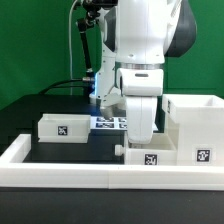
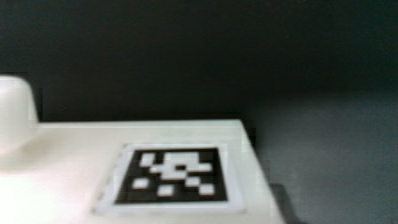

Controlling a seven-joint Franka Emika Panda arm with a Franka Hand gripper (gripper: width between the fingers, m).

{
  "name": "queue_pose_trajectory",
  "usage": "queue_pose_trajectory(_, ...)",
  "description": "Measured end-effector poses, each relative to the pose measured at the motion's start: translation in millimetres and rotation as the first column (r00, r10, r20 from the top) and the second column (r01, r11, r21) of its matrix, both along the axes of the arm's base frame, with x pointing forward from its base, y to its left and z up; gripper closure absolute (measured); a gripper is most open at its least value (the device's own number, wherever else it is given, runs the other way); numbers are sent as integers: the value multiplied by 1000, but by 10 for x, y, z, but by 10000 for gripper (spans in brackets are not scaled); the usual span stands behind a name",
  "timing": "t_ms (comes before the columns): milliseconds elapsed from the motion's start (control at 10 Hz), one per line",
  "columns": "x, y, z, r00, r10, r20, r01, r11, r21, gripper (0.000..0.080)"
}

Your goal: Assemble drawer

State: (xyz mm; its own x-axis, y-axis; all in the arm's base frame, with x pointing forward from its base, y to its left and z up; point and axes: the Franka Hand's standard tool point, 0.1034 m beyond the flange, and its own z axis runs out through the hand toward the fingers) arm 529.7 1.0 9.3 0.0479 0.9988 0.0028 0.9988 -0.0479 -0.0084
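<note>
The tall open-faced casing [image 1: 195,126] stands on the dark counter [image 1: 60,150], its open side up and a square marker on its front. All places here are given from it.

Just beside the casing, on the exterior view's left of it, sits one shallow tray [image 1: 150,157]. The arm [image 1: 140,40] reaches down onto this tray, and its fingers [image 1: 141,130] are low over the tray's top. The second tray [image 1: 63,127] lies well apart from the casing, farther to the exterior view's left, with nothing touching it. The marker board [image 1: 108,123] lies flat between that far tray and the casing, partly hidden behind the arm. The low white border wall [image 1: 70,172] runs close along the front of the casing and the near tray and hems both in on that side.

From the exterior view the bulky wrist covers the fingertips, so I cannot tell whether the fingers are spread, pressed together or pinching the tray.

The wrist view does not settle it either. It shows, blurred, a white tray surface [image 2: 71,150] with its black-and-white marker [image 2: 175,178], and dark counter beyond. A rounded white shape [image 2: 15,110] sits at the frame's edge; what it is cannot be made out. The casing, far tray and wall appear only in the exterior view.
</note>
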Motion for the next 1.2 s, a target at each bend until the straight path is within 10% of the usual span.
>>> queue_pose_trajectory(1200, 5, 8, -2, 1000, -19, -8, 19, 1000, -20, 758)
